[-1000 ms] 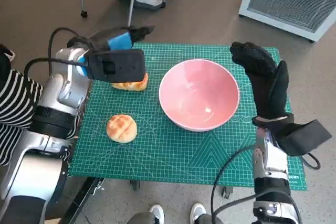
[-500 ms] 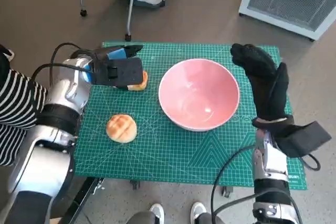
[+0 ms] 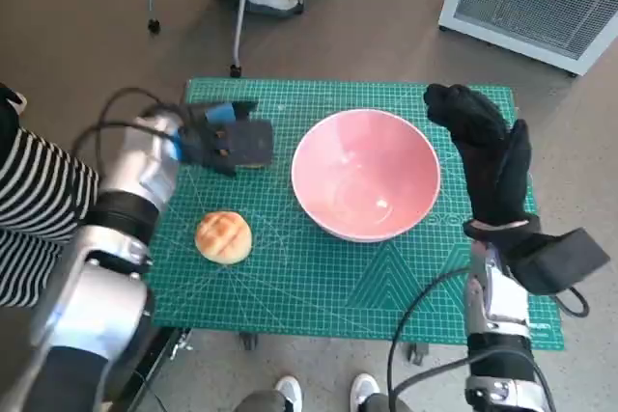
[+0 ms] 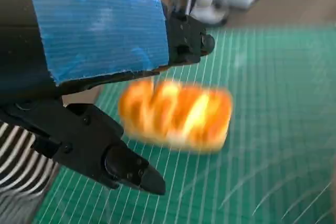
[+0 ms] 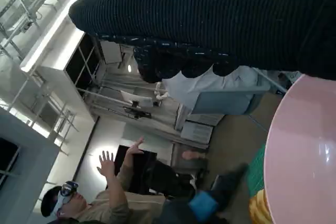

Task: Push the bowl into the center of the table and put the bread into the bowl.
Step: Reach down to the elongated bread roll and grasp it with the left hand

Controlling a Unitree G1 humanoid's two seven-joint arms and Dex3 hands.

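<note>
Fingers [image 4: 126, 169] of the blue-taped black left hand [image 3: 224, 138]: spread, empty, poised round the oblong golden glazed bread roll [image 4: 176, 113] near the green cutting mat's [image 3: 319, 277] far left edge. Black-gloved right hand [image 3: 483, 147]: flat, holding nothing, beside the glossy pink bowl [image 3: 366, 174] at mid-mat. Round scored bun [image 3: 223, 236]: near left edge, open mat around.

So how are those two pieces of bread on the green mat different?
The round bun is dome-shaped with a criss-cross top; the long bread is oblong with pale stripes. The round bun lies apart from both hands, nearer the robot; the long bread lies farther off, under the left hand. Both are golden brown and outside the bowl.
</note>
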